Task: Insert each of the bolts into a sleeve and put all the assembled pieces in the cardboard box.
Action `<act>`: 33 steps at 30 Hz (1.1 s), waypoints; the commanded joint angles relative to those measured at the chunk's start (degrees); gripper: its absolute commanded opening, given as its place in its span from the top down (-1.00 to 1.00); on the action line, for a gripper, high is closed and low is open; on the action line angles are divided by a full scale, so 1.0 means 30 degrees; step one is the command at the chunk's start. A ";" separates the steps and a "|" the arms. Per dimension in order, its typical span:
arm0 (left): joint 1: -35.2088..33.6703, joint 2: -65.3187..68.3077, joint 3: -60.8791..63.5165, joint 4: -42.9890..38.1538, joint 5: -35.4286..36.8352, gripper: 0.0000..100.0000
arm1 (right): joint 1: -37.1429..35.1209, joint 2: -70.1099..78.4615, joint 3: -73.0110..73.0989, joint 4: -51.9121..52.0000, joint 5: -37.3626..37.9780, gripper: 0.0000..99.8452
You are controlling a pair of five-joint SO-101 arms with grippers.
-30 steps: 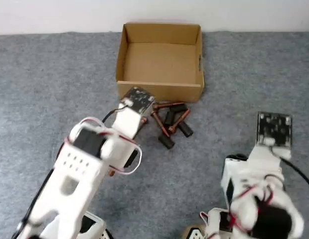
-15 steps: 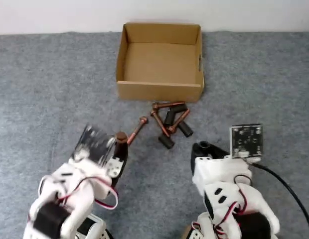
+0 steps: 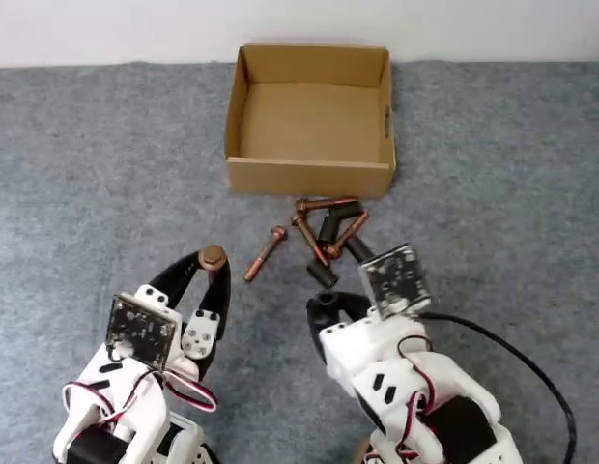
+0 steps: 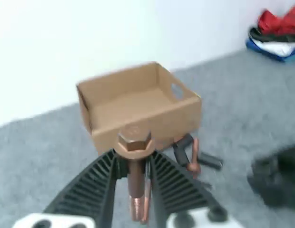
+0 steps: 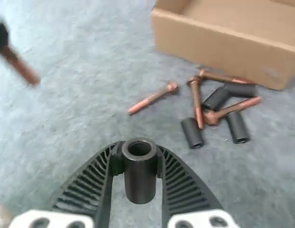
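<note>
Left gripper (image 4: pixel 133 160) pulled back, clamping bolt (image 4: pixel 134 141) | right gripper (image 5: pixel 139 154) clamps sleeve (image 5: pixel 139 179)

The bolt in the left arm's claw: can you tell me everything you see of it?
Copper-coloured metal by its look: a hexagonal head, a smooth shank, thread at the far end. The bolt stands roughly upright, head up, clamped just under the head between the black ribbed fingers of the left gripper, held off the grey carpet.

cardboard box (image 5: pixel 223 38): cut off at edge | dark shape (image 4: pixel 276 175): blurred | bolt (image 5: pixel 19 66): blurred
</note>
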 commanded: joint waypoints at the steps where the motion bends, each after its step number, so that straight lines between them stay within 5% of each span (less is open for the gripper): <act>1: -0.0029 -0.0147 -0.0044 -0.1905 0.0498 0.99 | -0.1128 -0.0015 -0.0088 -0.1070 0.0996 0.98; 10: 0.0674 -0.0147 -0.0044 -0.5304 1.0168 0.99 | -0.3062 -0.0015 -0.0088 -0.2916 0.2930 0.98; 33: 0.3897 -0.0088 -0.0806 -0.3194 1.1399 0.99 | -0.3062 -0.0015 -0.0147 -0.5114 0.4923 0.98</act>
